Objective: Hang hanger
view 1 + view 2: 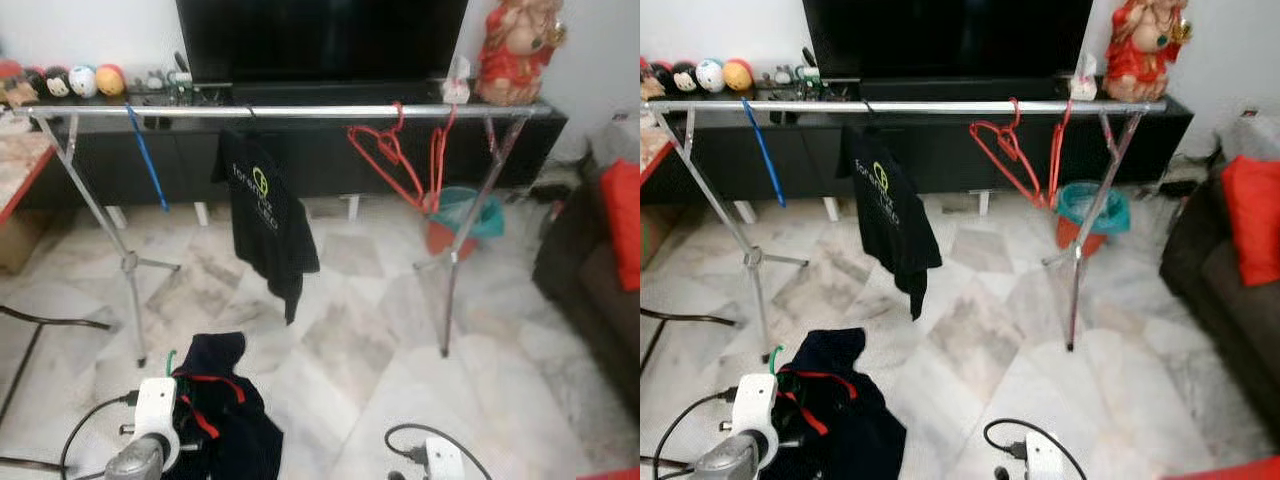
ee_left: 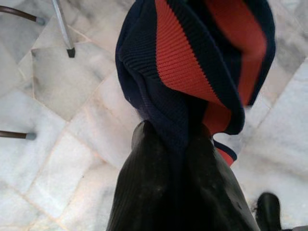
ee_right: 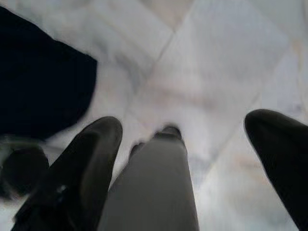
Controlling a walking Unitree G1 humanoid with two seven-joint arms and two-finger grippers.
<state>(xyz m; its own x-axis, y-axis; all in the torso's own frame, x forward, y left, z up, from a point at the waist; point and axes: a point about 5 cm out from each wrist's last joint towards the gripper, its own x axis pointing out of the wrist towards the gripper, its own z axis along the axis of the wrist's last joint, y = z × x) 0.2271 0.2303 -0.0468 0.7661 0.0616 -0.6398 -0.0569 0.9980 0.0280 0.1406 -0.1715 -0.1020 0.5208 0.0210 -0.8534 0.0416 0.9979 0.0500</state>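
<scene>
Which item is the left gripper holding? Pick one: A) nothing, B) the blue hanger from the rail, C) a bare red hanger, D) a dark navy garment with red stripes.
D: the left gripper is closed on a dark navy garment with red stripes, held above the marble floor, while the red hangers and the blue hanger hang on the rail.

Navy garment with red stripes (image 1: 225, 410) on a green-hooked hanger (image 1: 170, 358), bunched and hanging low over the floor near the rack's left leg, collar pinched shut in the left pincer (image 2: 180, 144), silver rail (image 1: 290, 111) above.
</scene>
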